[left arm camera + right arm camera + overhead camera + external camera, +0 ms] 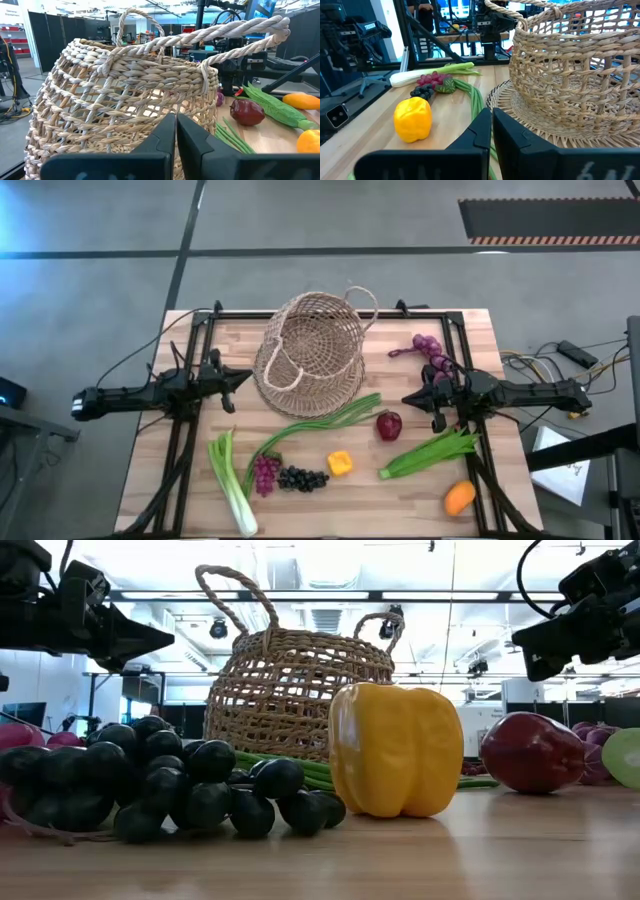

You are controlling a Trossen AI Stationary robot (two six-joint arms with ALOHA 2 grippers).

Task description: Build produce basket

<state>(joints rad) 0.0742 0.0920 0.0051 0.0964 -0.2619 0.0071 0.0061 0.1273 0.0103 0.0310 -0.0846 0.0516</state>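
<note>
The basket (312, 352) sits at the back middle of the table (470, 330), standing upright so its open mouth faces up in the high view, one loop handle (362, 300) sticking out past the rim. Nothing lies inside it.

The left gripper (236, 378) hovers just beside the basket's left side, its fingers (162, 137) pressed together and holding nothing. The right gripper (408, 399) hangs on the other side, near the red apple (389, 424), its fingers (481, 130) likewise closed and empty.

The produce is spread over the front half of the table. Long green onions (320, 423) run diagonally from below the basket toward the front left, ending near a bunch of purple grapes (265, 473). Black grapes (302, 478) lie just beside those, and the yellow pepper (340, 464) sits close to their right (in the low view it stands upright just right of the black grapes). A leek (232, 483) lies at the front left. Leafy greens (430, 452) stretch out to the right of the pepper, with the mango (459, 498) near the front right corner. A string of purple onions (430, 351) rests at the back right, behind the right arm.
</note>
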